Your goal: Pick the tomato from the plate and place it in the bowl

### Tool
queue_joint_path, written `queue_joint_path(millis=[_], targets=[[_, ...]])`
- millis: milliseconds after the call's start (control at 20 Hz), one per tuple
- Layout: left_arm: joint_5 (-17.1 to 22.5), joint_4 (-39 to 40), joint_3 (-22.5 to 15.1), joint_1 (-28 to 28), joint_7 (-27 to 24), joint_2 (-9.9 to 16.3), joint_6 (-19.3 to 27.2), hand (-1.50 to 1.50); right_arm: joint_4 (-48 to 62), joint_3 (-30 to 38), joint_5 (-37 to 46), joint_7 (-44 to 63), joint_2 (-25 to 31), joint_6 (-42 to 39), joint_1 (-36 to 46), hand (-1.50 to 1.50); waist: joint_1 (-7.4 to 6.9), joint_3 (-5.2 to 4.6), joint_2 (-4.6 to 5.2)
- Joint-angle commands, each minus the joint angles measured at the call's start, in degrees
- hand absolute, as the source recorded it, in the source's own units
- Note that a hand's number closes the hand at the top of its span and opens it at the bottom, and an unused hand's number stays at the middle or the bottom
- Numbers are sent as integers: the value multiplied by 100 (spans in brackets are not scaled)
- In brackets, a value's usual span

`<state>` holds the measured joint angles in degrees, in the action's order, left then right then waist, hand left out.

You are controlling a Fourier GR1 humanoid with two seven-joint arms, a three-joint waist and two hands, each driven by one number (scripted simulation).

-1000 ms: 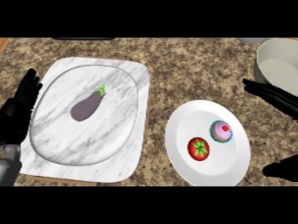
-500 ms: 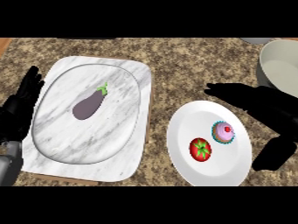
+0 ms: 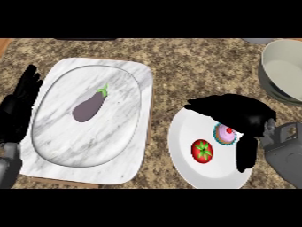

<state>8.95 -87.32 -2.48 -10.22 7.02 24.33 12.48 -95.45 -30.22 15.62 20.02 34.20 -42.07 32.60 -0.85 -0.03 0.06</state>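
The tomato (image 3: pixel 203 150) lies on the plate (image 3: pixel 186 166) at five o'clock, a cupcake (image 3: pixel 224 133) just beside it, with the bowl (image 3: pixel 290 73) at two o'clock. The right hand (image 3: pixel 241 116) hangs over the plate, fingers released and grasping nothing. The left hand (image 3: pixel 16 108) rests open at nine o'clock beside the tray (image 3: pixel 124 73) with an eggplant (image 3: pixel 90 106); nothing on the desk bears writing.

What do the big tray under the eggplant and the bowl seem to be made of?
The tray looks like polished marble: white with grey veining and a soft sheen, holding the eggplant. The bowl looks like glazed ceramic or plastic: a plain pale grey-white, smooth inside, no pattern. The look cannot settle which.
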Motion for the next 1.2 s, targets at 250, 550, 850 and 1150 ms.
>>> queue_joint_path(millis=[250,550,850,1150], targets=[[-161,61,233,171,-92,-90,-236,0,281,-510,1352,-167,-529,-117,-341,-150,59,4,-3],[-530,-409,35,371,58,-376,47,0,134,-259,2020,-554,-726,431,-225,-150,57,4,-10],[-353,324,566,-24,-203,-376,-445,0,212,-184,2643,-1198,-644,408,-1003,-150,95,2,-6],[-563,-261,551,225,86,-473,-438,0,1127,-158,3240,-1681,-963,672,-953,-150,58,4,-1]])
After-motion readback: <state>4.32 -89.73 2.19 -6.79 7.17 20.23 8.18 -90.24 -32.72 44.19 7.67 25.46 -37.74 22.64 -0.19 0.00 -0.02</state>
